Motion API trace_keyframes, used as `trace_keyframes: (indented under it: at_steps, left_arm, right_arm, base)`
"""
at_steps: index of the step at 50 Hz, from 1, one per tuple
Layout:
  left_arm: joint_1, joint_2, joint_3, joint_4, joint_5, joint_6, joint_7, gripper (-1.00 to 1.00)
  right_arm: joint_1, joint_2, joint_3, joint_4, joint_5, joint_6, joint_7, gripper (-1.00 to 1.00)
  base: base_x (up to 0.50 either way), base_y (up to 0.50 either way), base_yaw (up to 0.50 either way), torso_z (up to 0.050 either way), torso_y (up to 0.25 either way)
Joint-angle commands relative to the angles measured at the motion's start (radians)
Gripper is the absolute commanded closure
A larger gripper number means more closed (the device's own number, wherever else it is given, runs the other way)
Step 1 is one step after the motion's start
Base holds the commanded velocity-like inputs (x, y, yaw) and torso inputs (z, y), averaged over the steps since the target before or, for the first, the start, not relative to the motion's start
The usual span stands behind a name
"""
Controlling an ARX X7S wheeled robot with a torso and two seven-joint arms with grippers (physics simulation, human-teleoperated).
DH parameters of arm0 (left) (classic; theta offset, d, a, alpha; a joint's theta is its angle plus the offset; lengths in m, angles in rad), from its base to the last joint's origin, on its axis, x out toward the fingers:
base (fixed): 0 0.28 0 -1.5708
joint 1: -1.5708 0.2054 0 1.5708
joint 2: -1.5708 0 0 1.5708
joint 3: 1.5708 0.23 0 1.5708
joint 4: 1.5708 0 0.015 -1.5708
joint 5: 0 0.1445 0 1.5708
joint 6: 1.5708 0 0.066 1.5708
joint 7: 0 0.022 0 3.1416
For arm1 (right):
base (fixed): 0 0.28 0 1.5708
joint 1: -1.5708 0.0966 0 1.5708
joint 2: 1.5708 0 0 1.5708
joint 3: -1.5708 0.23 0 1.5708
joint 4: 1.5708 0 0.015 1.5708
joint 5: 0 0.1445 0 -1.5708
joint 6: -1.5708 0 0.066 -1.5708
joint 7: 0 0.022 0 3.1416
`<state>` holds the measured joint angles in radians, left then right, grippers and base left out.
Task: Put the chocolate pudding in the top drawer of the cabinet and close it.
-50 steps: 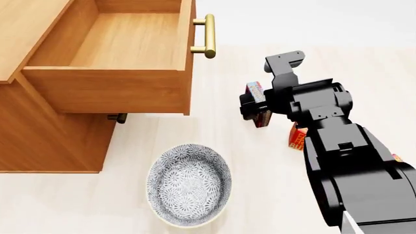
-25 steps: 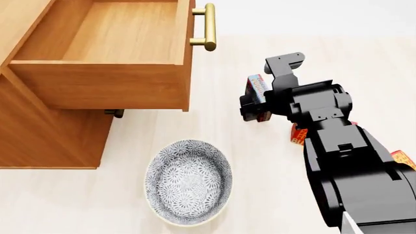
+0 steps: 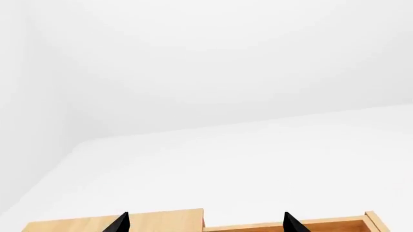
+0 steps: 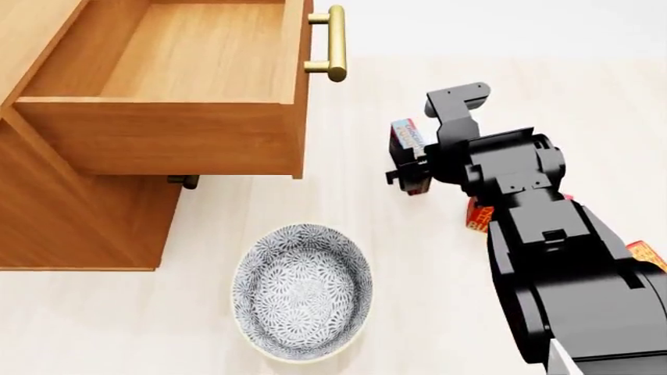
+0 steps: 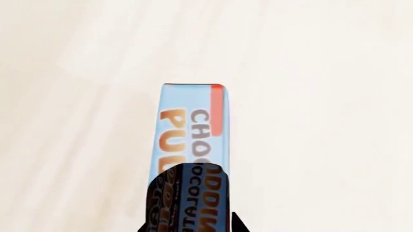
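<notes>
Pudding box, the chocolate pudding (image 4: 408,139), sits pinched in our right claw (image 4: 408,166), apparently still on the desk (image 4: 417,258), ready for the top drawer (image 4: 198,70); left claw (image 3: 203,223) spread wide.

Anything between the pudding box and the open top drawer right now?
Nothing visible. The chocolate pudding sits in the right gripper, to the right of the top drawer, which is pulled out with a bare wood interior. Only its front panel and brass handle lie between; the box must clear those. The patterned bowl sits nearer, off that line.
</notes>
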<state>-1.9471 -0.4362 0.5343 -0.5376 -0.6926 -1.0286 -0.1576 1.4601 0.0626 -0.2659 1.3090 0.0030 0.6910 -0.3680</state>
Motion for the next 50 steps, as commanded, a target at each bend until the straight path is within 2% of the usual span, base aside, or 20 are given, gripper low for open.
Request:
trace_keyframes:
  at_steps: [1,14,38,50]
  left_arm:
    - [-0.001,0.002,-0.006,-0.004,-0.005,-0.006,-0.004,-1.00]
    - [0.001,0.003,-0.014,-0.006,-0.011,-0.005,-0.006,-1.00]
    - [0.001,0.003,-0.018,-0.007,-0.014,-0.005,-0.009,-1.00]
    - [0.005,0.003,-0.022,-0.002,-0.012,0.002,-0.019,-1.00]
  right_arm:
    - [0.009,-0.002,0.004,-0.001,0.002,-0.003,-0.006,1.00]
    - [0.061,0.007,0.002,-0.001,-0.001,0.003,0.000,1.00]
    - [0.332,0.017,-0.036,-0.002,-0.012,0.049,-0.041,1.00]
    - [0.439,-0.015,-0.036,-0.003,0.003,0.053,-0.074,1.00]
  base:
    - [0.00,0.00,0.00,0.000,0.250]
    - [0.00,0.00,0.00,0.000,0.250]
    - [0.00,0.00,0.00,0.000,0.250]
    - [0.00,0.00,0.00,0.000,0.250]
